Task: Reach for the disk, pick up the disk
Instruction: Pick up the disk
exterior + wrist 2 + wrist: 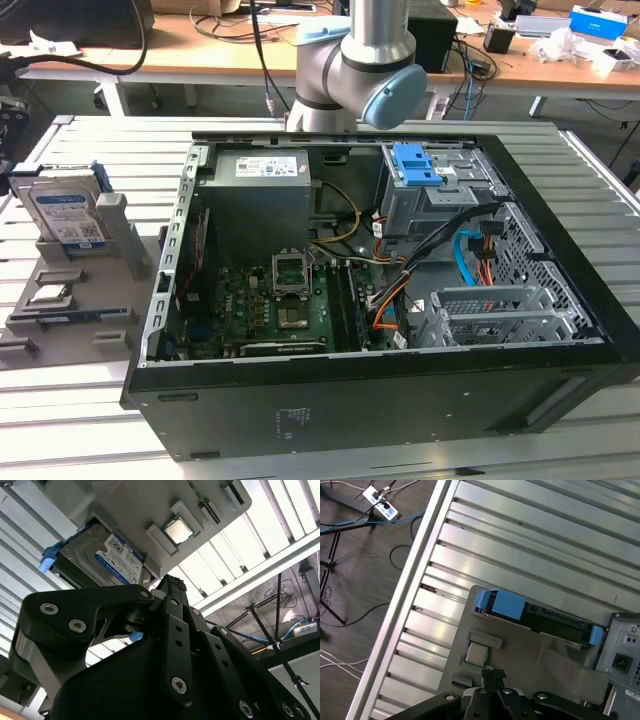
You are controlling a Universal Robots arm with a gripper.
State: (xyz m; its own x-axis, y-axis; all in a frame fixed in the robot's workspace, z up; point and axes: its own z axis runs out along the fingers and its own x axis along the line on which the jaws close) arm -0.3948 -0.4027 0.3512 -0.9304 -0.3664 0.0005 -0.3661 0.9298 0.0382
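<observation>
Disk (68, 218) and holder share a broad table (80, 420) of ribbed, brushed aluminium slats, which you can see shining in the first wrist view (520, 545).

At the centre of that table lies an open black computer case (400, 410), a boxy steel shell with a green circuit board (270, 300) on its floor. A perforated grey drive cage (430, 205) inside carries a bright blue plastic caddy (415, 165). Behind the case rises your arm (375, 50), a smooth grey tube with a pale blue cap.

On the exterior view's left of the case sits a matt grey holder plate (60, 335), flat with raised blocks and slots. The disk stands on edge in one slot, leaning a little. It is a flat silver metal rectangle with a blue-and-white label (117, 560) and blue plastic brackets at its ends (510, 605).

Your gripper (493, 674) is black and angular, with bolted linkages and ribbed pads. It hangs over the plate, apart from the disk, and its fingertips are drawn together with nothing between them (171, 582).

A small square processor chip (476, 654) with a dull metal lid lies in a pocket of the plate.
</observation>
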